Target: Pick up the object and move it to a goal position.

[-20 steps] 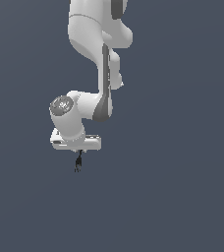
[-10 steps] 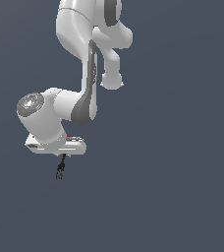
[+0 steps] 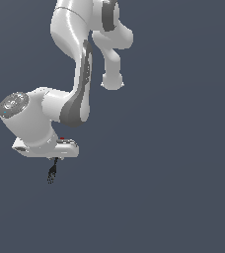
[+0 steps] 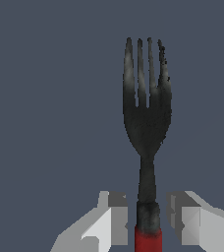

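Observation:
The object (image 3: 52,173) is a small fork with a red handle and dark tines. In the exterior view it hangs tines-down in mid-air just under the white hand. My gripper (image 3: 55,158) is shut on the object's handle. In the wrist view the fork (image 4: 146,118) points away from the camera, and its red handle end (image 4: 148,240) sits between the two grey fingers (image 4: 113,215). The gripper (image 4: 147,219) holds it by the upper shaft. Most of the red handle is hidden inside the hand.
The white arm (image 3: 80,74) rises from the hand toward the top of the exterior view. Behind everything is a plain dark grey-blue background. No goal marker shows.
The hand has carried the fork toward the exterior view's left and slightly lower. The fork keeps its place under the fingers.

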Controlling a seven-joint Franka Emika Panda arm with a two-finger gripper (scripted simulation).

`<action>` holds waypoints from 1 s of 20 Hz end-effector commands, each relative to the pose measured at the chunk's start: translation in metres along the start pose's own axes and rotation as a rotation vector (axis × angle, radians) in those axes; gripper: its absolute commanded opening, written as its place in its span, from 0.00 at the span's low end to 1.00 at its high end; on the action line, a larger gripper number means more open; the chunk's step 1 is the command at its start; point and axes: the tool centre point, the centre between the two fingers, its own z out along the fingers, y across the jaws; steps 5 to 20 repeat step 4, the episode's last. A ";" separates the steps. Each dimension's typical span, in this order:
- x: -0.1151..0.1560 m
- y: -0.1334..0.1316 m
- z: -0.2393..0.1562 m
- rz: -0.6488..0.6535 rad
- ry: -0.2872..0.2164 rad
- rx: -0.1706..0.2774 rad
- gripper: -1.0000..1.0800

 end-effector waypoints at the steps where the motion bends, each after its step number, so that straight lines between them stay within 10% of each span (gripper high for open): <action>1: 0.002 0.002 -0.002 -0.001 0.000 0.000 0.00; 20: 0.003 0.003 -0.002 -0.001 0.000 0.000 0.00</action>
